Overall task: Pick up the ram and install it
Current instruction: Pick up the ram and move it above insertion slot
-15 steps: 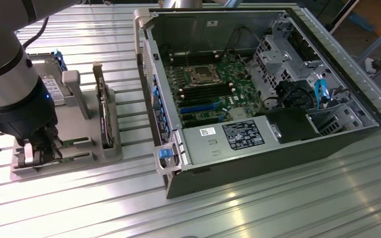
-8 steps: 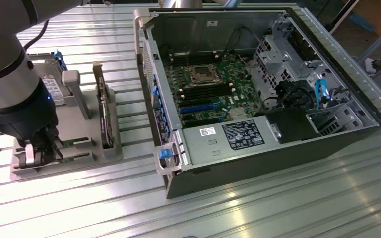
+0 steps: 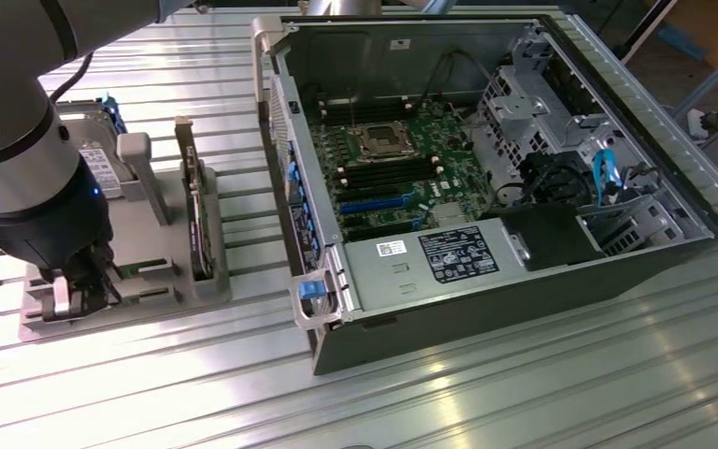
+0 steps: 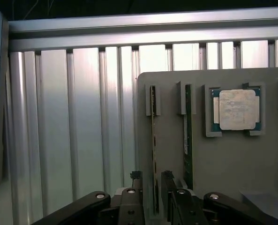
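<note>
Two green sticks stand on edge in the gray holder (image 4: 223, 159). We see the gripper (image 4: 152, 177) partly open, one finger on each side of the ram (image 4: 154, 136) with a gap showing, and the second stick (image 4: 188, 136) just beside. In the exterior view the holder sits on the surface (image 3: 496, 393) at nine o'clock from the open computer case (image 3: 372, 47).
</note>
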### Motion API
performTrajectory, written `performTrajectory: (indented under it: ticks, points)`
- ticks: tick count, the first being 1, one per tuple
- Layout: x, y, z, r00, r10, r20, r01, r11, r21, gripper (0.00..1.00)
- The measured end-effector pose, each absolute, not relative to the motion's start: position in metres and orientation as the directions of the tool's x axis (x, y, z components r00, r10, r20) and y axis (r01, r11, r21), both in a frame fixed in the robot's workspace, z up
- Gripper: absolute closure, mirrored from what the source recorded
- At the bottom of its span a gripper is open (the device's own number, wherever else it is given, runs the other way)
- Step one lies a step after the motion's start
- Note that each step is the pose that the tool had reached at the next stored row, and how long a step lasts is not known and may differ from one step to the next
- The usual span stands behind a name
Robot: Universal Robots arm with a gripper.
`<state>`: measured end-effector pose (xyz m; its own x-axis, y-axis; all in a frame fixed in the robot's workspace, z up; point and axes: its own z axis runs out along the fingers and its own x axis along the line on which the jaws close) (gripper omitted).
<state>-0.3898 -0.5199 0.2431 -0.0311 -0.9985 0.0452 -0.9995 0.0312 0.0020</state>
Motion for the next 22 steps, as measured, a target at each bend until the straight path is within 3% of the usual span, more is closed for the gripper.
performTrajectory:
  ticks: [22]
  points:
    - [-0.390, -0.515, 0.219, -0.031, -0.998, 0.045, -1.000, 0.031, 0.002, 0.70]
